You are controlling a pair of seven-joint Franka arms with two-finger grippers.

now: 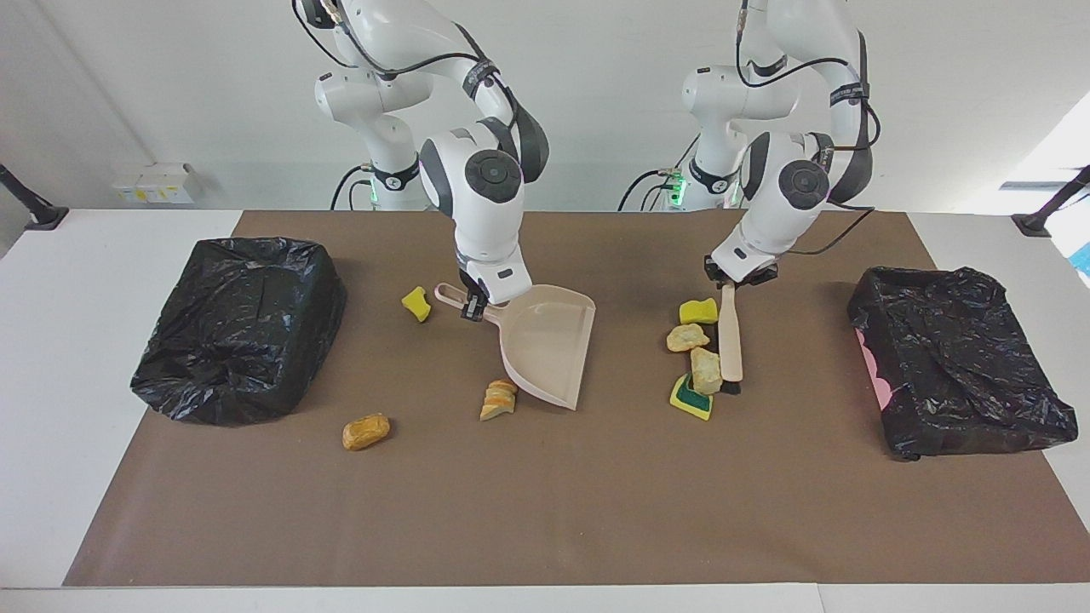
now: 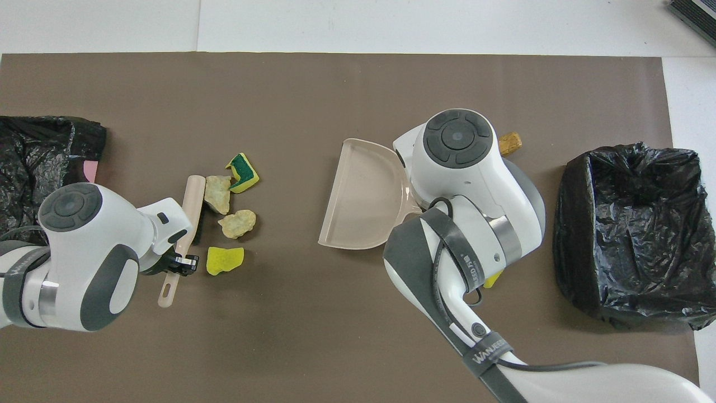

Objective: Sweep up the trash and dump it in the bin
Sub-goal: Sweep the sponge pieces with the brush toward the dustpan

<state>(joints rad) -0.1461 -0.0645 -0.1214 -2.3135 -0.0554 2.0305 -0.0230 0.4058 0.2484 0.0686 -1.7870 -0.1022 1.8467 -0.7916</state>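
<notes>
**Left tool sweeping a four-piece trash bunch toward the dustpan held by the right tool**

Left tool [image 1: 739, 277] is clamped tight on the brush [image 1: 731, 339] handle. Right tool [image 1: 471, 305] is closed on the dustpan [image 1: 549, 345] handle. Seen from overhead, the bunch sits at the brush's 3 o'clock: a porous yellow sponge [image 1: 698, 312], two rough pale lumps [image 1: 686, 338], and a green-faced sponge [image 1: 688, 400]. One lump touches the black bristles. The smooth plastic pan lies further out at 3 o'clock, mouth open toward 9. To do it well, keep the bristles flat on the brown mat, push slowly so the lumps don't roll past the brush, and set the pan lip down. A crusty bread chunk [image 1: 499, 400], an orange chunk [image 1: 366, 432] and a yellow scrap [image 1: 416, 303] lie loose on the table. Crinkly black-bagged bins [image 1: 238, 328] sit at both ends.
</notes>
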